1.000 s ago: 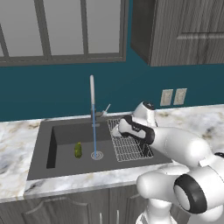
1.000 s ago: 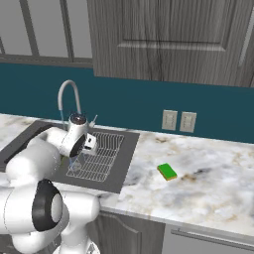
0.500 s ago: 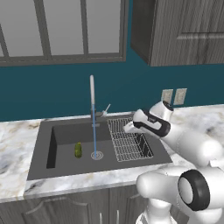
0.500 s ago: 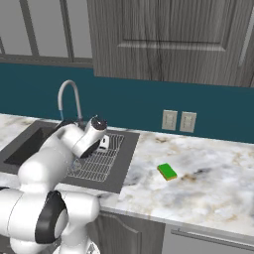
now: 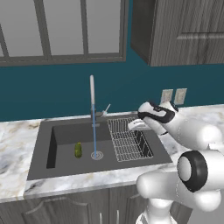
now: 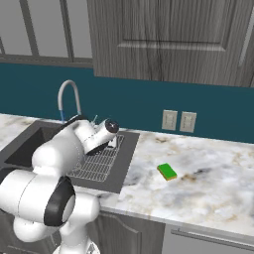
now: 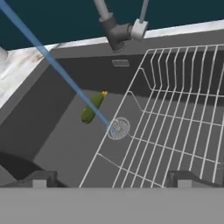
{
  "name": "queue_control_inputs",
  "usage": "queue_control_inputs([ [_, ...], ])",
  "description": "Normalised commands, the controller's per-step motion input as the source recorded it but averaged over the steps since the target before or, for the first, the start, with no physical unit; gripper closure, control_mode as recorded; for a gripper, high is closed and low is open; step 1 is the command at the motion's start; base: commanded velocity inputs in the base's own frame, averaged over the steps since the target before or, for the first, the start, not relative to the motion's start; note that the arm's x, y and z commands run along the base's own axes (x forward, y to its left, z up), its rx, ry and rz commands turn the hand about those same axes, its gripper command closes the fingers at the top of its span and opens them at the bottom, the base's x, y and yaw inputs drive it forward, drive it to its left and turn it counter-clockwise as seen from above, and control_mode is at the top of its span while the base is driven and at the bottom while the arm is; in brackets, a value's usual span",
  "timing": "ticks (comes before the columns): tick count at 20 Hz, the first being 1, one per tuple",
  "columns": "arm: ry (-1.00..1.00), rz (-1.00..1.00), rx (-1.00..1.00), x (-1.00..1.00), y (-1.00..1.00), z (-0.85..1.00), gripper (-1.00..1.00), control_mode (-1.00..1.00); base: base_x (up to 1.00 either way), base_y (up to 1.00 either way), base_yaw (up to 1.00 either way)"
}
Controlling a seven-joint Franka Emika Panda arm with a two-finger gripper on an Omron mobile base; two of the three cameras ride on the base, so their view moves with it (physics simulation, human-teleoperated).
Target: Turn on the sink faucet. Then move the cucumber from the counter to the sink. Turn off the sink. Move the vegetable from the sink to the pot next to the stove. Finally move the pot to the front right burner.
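— Marble, white with grey veins — that's the counter (image 6: 198, 173), running under a teal wall and dark wood cupboards.

— And the big dark sink (image 5: 65, 131) sunk into it?

— Yes, with a wire rack (image 5: 129, 140) filling its right side. The tall silver faucet (image 5: 92, 94) stands at the back rim, and a thin blue stream falls straight to the round drain (image 7: 118, 128) — so the water is on.

— Where's the cucumber?

— Lying on the sink floor (image 5: 78, 150), just left of the drain, near the stream but apart from it. I'd say it was put there to be rinsed.

— What's the arm doing?

— Its gripper (image 7: 111, 179) hangs over the rack, fingers spread wide, holding nothing. The small lever (image 5: 106, 108) sits just right of the spout's base, so I'd guess shutting the water off comes next, hence the empty hand.

— Anything else about?

— A little green sponge (image 6: 167, 171) on the marble, well right of the sink.
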Motion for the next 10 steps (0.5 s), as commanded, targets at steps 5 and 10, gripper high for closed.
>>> queue_control_inputs([
  [5, -0.18, 0.17, 0.01, 0.24, -0.12, 0.0, -1.0, -1.0, 0.0, 0.0, 0.0],
  [10, -0.18, 0.18, 0.0, 0.41, -0.01, 0.03, -1.0, -1.0, 0.0, 0.0, 0.0],
])
